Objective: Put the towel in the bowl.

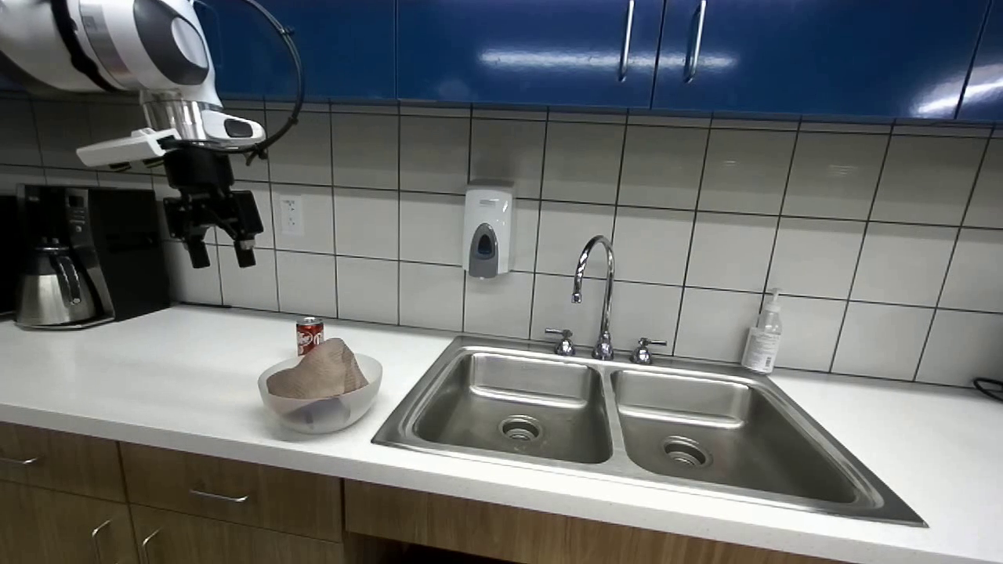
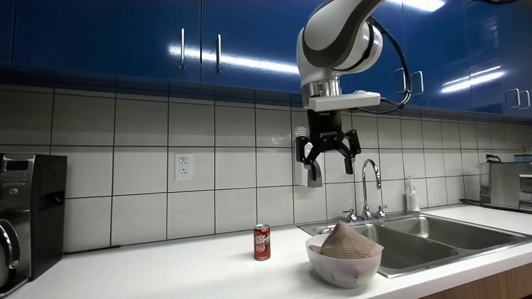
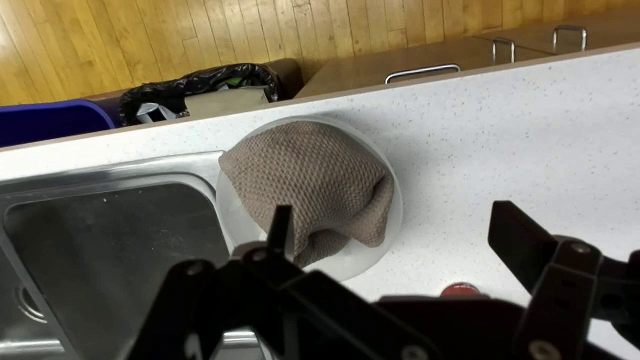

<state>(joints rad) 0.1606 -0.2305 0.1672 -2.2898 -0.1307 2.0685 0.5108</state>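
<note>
A brown waffle-weave towel [image 1: 323,372] lies bunched inside a translucent white bowl [image 1: 329,417], with a peak standing above the rim. In an exterior view the towel [image 2: 349,244] and bowl [image 2: 347,272] sit near the counter's front edge, beside the sink. In the wrist view the towel [image 3: 310,175] spreads over most of the bowl [image 3: 362,257], and one corner reaches the rim. My gripper [image 1: 222,257] is open and empty, high above the counter and apart from the towel. Its open fingers also show in an exterior view [image 2: 331,173] and the wrist view [image 3: 392,215].
A red soda can [image 2: 262,243] stands behind the bowl, partly hidden in the wrist view. A double steel sink [image 1: 611,462] with a faucet [image 1: 603,313] is beside the bowl. A coffee maker [image 1: 86,251] stands at the counter's end. Blue cabinets [image 1: 517,47] hang above.
</note>
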